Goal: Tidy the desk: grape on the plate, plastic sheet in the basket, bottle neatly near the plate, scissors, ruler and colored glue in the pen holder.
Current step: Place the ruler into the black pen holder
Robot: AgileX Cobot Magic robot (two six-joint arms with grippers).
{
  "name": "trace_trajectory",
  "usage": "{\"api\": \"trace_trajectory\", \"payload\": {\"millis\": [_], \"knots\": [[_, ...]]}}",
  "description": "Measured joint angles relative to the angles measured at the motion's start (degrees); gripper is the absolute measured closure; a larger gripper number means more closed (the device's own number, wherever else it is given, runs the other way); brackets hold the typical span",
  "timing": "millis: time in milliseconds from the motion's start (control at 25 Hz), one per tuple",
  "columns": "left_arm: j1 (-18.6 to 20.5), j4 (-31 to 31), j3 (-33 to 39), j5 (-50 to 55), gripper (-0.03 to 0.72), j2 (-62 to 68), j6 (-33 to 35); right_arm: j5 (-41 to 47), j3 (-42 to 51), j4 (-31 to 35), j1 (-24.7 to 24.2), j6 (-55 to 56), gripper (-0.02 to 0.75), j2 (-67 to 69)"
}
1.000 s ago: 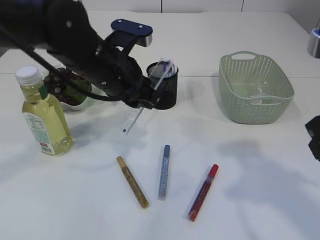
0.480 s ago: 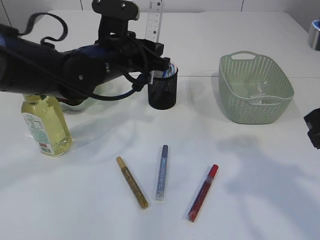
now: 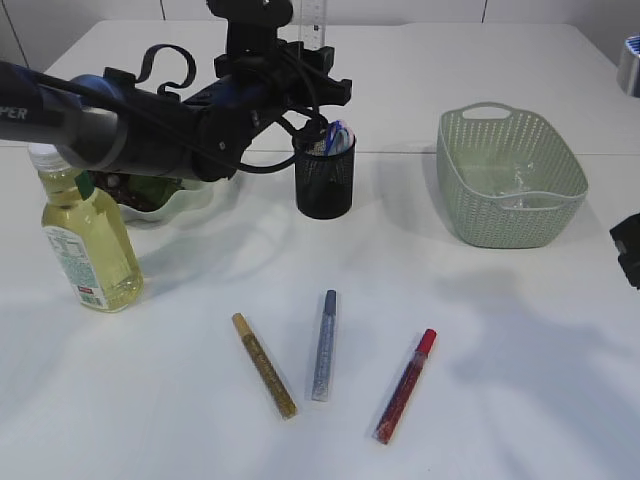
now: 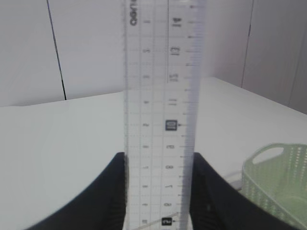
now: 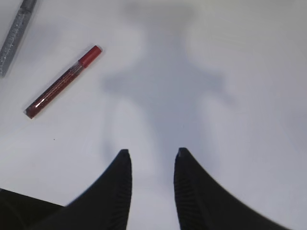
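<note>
My left gripper (image 4: 158, 191) is clenched on the clear ruler (image 4: 160, 110), a jaw pressed to each long edge, and the ruler stands upright with its printed scale running up out of the top of my wrist view. From outside, the ruler (image 3: 315, 18) rises just above the black mesh pen holder (image 3: 325, 175), and my left arm reaches over from the bottle side toward it. Something with pale blue and pink parts already pokes out of the pen holder; I cannot tell what it is. The bottle (image 3: 83, 240) of yellow liquid stands upright well to the left of the pen holder, and the plate (image 3: 175, 198) lies between them, mostly hidden by my arm, with something dark on it. In front of the pen holder three glue sticks lie apart on the desk (image 3: 520, 400): a gold one (image 3: 265, 365), a silver one (image 3: 323, 345) and a red one (image 3: 405, 386). The green basket (image 3: 510, 180) sits well to the right of the pen holder with something clear inside. My right gripper (image 5: 151, 155) hangs released, jaws apart with nothing between them, over bare desk near the red glue stick (image 5: 62, 82).
</note>
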Motion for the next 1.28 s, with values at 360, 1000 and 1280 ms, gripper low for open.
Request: {"api": "trace_trajectory", "payload": {"millis": [360,1000,1280], "knots": [[0.74,0.09,-6.50,-0.09,0.409,7.10,-0.20,-0.70,0.00,-0.09,0.00,0.00,0.483,0.00],[0.74,0.85,-6.97,-0.79,0.409,11.10,-0.72,-0.70,0.00,-0.13,0.00,0.00,0.483,0.00],[0.74,1.61,-9.17,-0.80,0.409,13.46,-2.08,-0.70,0.00,-0.22,0.00,0.00,0.483,0.00]]}}
